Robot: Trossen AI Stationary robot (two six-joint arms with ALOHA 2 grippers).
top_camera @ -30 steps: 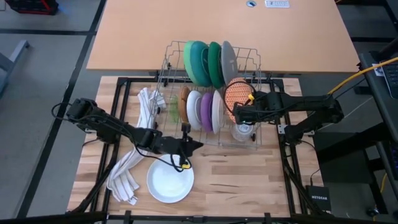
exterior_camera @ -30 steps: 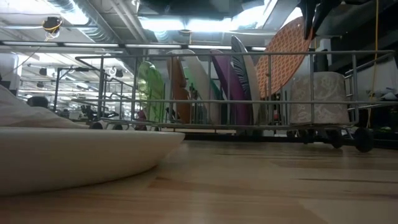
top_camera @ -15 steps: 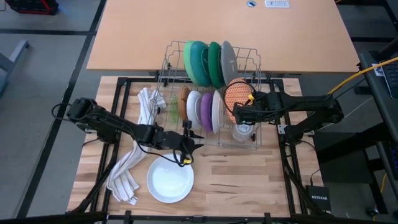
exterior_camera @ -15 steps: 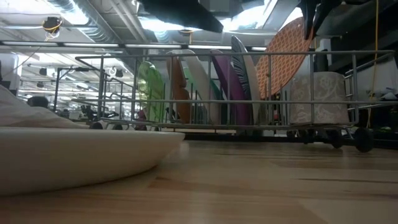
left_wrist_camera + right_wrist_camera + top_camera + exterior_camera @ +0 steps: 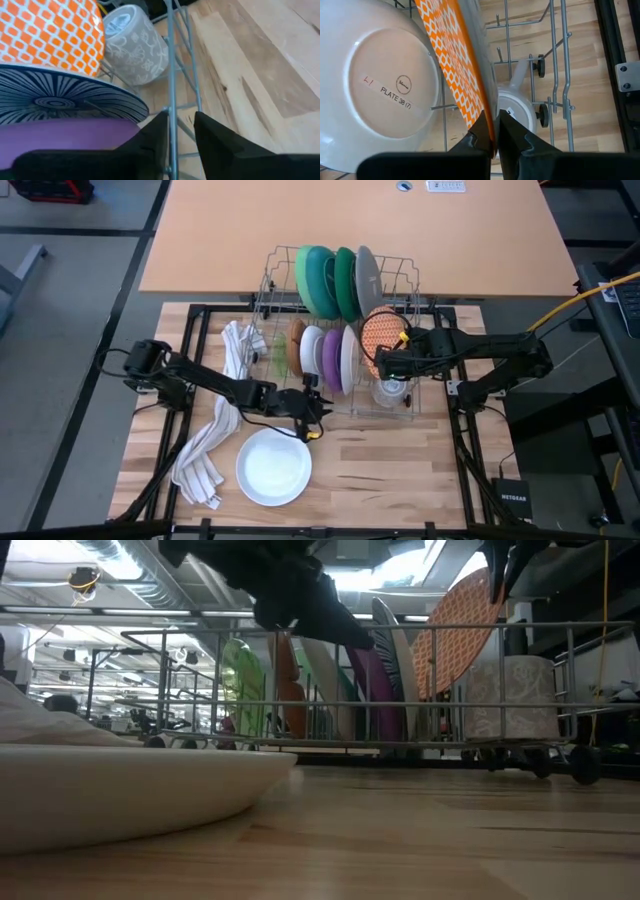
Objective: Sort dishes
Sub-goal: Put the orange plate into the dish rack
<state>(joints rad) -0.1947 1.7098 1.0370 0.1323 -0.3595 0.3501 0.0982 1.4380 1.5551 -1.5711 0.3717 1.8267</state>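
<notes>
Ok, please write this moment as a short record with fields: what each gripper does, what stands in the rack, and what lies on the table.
left gripper: empty, at the front edge of the wire dish rack, near the purple plate
right gripper: shut on the rim of the orange patterned plate in the rack
rack, back row: green, teal and grey dishes on edge
rack, front row: orange, white, purple, striped plates
on table: round white plate lying flat; white striped cloth towel beside it
</notes>
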